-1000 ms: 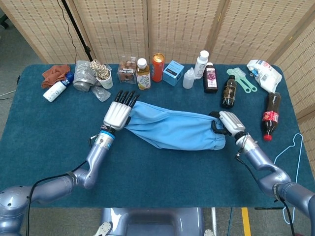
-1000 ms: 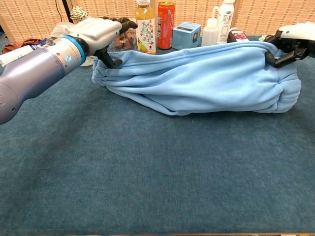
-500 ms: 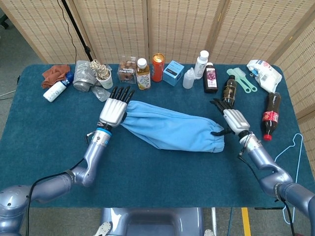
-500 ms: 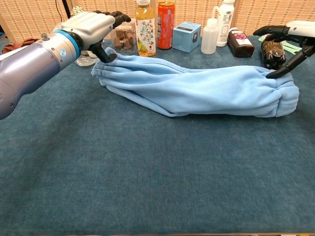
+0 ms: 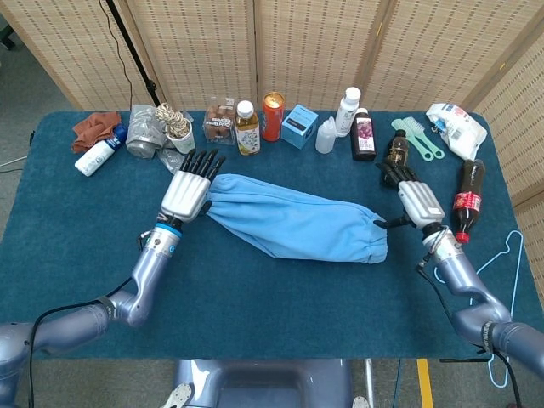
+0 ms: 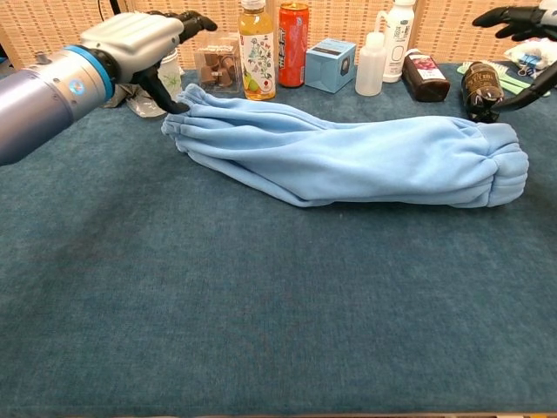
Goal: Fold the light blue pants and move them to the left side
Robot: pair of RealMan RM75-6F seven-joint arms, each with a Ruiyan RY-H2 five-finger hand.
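Note:
The light blue pants (image 5: 293,221) (image 6: 348,157) lie folded into a long narrow bundle across the middle of the blue table, with the gathered waistband at the right end. My left hand (image 5: 187,189) (image 6: 139,43) hovers just off the bundle's left end, fingers spread and holding nothing. My right hand (image 5: 415,198) (image 6: 520,26) is off the bundle's right end, also with fingers apart and nothing held; its thumb points toward the waistband.
A row of bottles, a red can (image 5: 273,115), a blue box (image 5: 299,126) and a cup stands along the table's far edge. A cola bottle (image 5: 466,201) and a dark bottle (image 5: 394,157) lie close to my right hand. A brown cloth (image 5: 95,127) lies at the far left.
Both hands have let go of the pants' ends and drawn outward, left hand to the left, right hand to the right. The bundle has settled flat on the table.

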